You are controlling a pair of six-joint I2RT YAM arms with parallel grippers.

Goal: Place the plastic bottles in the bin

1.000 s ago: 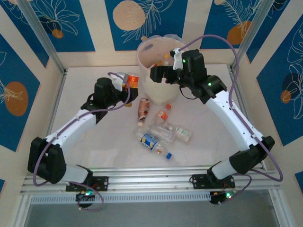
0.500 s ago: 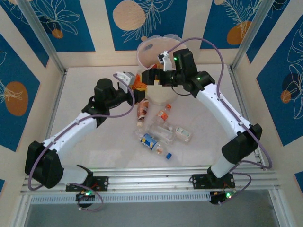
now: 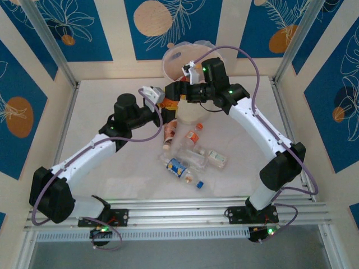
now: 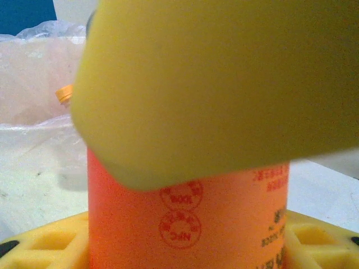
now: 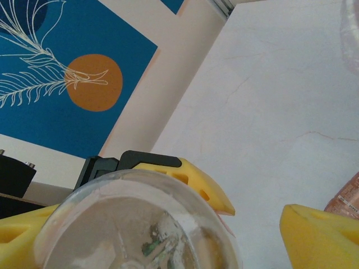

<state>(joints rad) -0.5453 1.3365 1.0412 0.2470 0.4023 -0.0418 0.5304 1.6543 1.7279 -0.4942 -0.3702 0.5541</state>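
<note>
Bottle (image 4: 188, 224), orange, clamped betw. left jaws, base betw. parted right jaws.

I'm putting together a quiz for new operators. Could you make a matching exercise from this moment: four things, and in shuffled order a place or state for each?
Things:
1. left tool
2. right tool
3. blue-labelled bottle
4. bin

Places or states:
a. lying on the table
b. open
c. standing at the table's far side
d. shut on the orange-labelled bottle

Pairs: 1-d, 2-b, 3-a, 4-c
</note>
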